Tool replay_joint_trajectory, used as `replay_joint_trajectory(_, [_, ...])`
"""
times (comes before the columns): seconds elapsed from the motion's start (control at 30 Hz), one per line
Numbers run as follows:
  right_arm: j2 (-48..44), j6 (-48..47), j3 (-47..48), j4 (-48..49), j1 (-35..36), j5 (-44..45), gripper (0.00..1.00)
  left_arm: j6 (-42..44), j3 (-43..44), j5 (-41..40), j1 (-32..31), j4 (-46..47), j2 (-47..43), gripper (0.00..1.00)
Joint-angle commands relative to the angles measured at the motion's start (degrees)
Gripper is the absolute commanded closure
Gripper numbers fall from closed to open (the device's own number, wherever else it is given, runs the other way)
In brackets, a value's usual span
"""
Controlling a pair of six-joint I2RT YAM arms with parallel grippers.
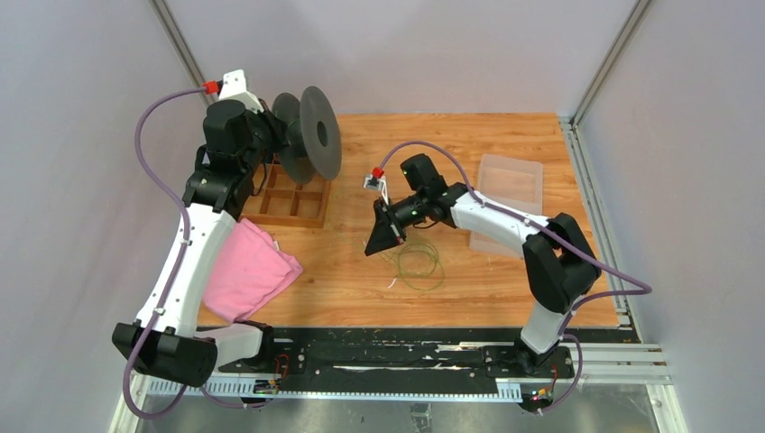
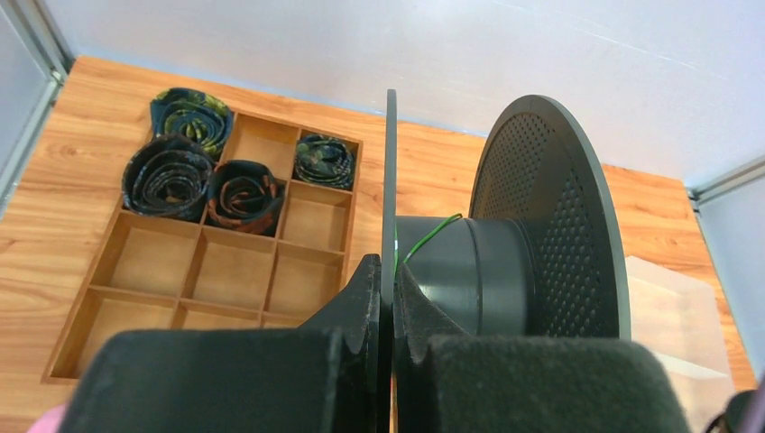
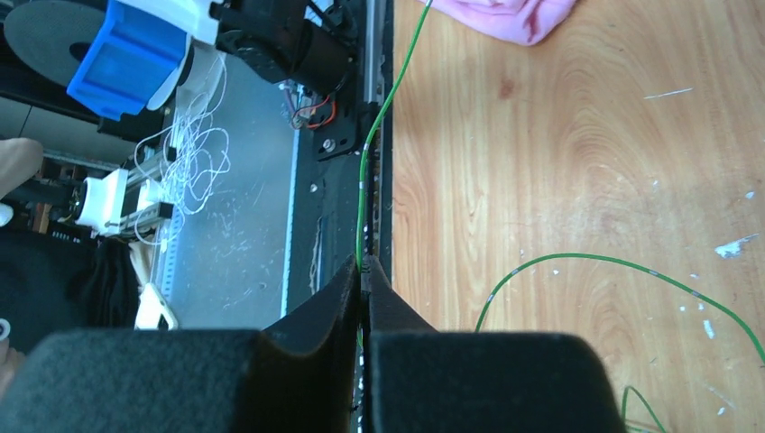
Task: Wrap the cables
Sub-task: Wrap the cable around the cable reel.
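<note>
Two firm grips, slack between them, and a tug that could undo either.

The left tool (image 2: 386,276) was pinched on the thin flange of the black plastic spool (image 2: 541,225), its arm stretched to the far-left corner; a hard tug would likely twist the flange from that narrow grip. The thin green wire (image 2: 431,236) ran off the spool's hub, the rest lying as a loose coil (image 1: 419,263) on the wooden surface (image 1: 361,302). The right tool (image 3: 363,271), elbow bent and wrist angled down beside the coil, was closed on one strand, which could slip or knot; overhead, its run was too faint to trace.
</note>
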Motion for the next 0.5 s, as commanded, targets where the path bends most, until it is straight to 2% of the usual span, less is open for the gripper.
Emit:
replay_joint_trajectory(0.0, [-2.76, -4.78, 2.75, -8.57, 0.87, -2.77, 0.98, 1.66, -0.71, -2.61, 0.25, 7.62, 0.14, 1.00])
replay_joint_trajectory(0.27, [-5.88, -5.93, 13.46, -18.91, 0.87, -0.40, 0.99, 9.61, -3.80, -9.71, -2.89, 12.08, 0.47, 1.00])
replay_joint_trajectory(0.47, [-8.41, -4.04, 18.45, -20.61, 0.97, 0.28, 0.99, 12.42, -5.24, -12.63, -4.84, 14.11, 1.35, 1.00])
